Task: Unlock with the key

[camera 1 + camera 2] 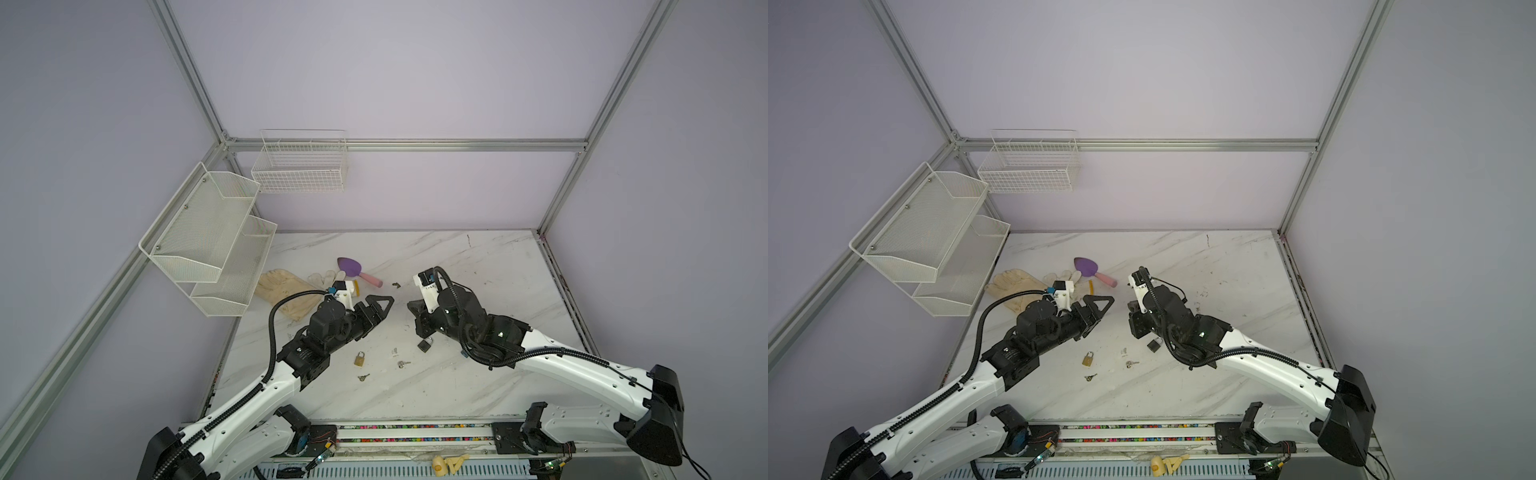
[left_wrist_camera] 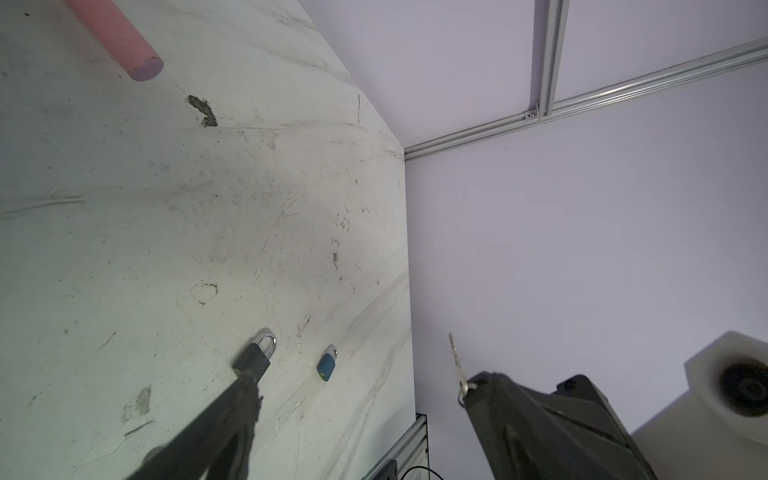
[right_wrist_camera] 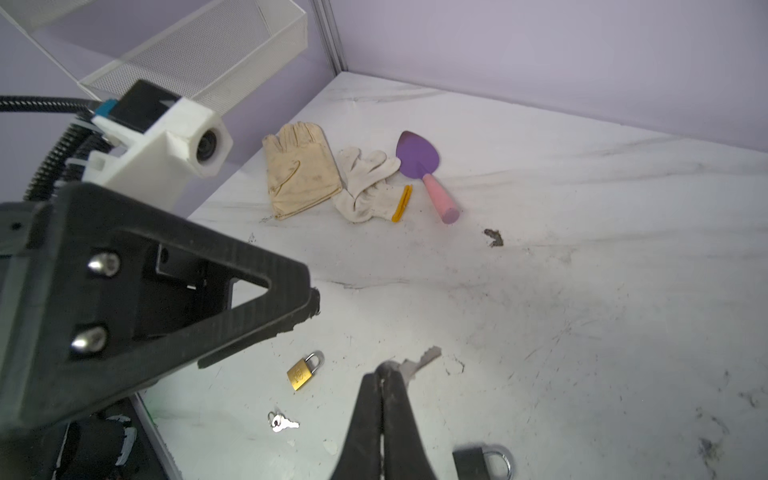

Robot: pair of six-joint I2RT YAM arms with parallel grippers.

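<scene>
We begin at the right tool (image 3: 384, 376). Its two dark fingers are pressed together on the key (image 3: 417, 361), pinching the head so that only the blade juts past the tips. The key is small and silver-grey, with a jagged, toothed edge. From the left wrist it shows as a thin sliver, edge-on, with a small ring at the head end. It is held up off the desk (image 1: 478, 266).

We place everything else from the black padlock (image 1: 425, 344), which has a dark square body and a bright steel shackle that looks seated, and lies flat on the desk. In both top views the right tool hangs just behind it, toward the back wall.

The left tool (image 1: 386, 302) is left of the black padlock and further back, facing the right tool tip to tip but apart from it. Its jaws are spread: its own wrist view shows one worn finger (image 2: 232, 407) set well off to the side.

A small blue padlock (image 2: 327, 365) lies near the black padlock, on the side toward the right wall. A loose key (image 1: 403, 364) lies just left of the black padlock and slightly nearer the front edge.

Further left is a brass padlock (image 1: 360, 358) with a silver shackle, and a second loose key (image 1: 363, 377) lies just in front of it.

Well behind and left of the black padlock are a trowel (image 1: 357, 272) — purple blade, pink handle — and two pale gloves (image 1: 286, 293).
</scene>
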